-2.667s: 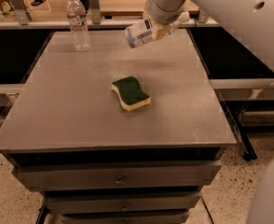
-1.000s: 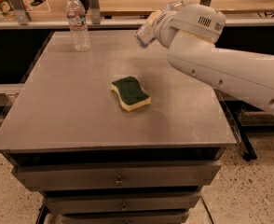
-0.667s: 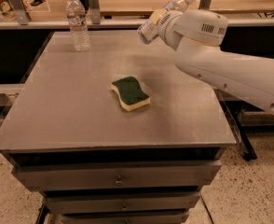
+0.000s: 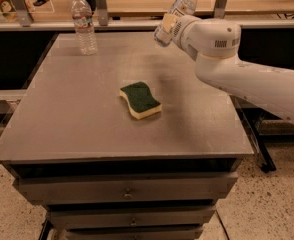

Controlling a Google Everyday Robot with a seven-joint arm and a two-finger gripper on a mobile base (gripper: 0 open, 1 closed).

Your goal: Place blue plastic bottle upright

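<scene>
Clear plastic aloft: the blue plastic bottle (image 4: 184,4) is pinched tight by the gripper (image 4: 167,26), held tilted above the table's (image 4: 87,109) far side, not yet stood upright.

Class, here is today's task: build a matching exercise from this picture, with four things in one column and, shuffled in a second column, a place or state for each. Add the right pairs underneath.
Column one
1. blue plastic bottle
2. clear bottle
3. sponge
4. gripper

Column two
A. lying flat near the middle of the table
B. standing upright near the table's far left corner
C. held tilted in the air, cap end highest
D. above the table's far edge, closed on a bottle

Pairs: 1-C, 2-B, 3-A, 4-D
</scene>
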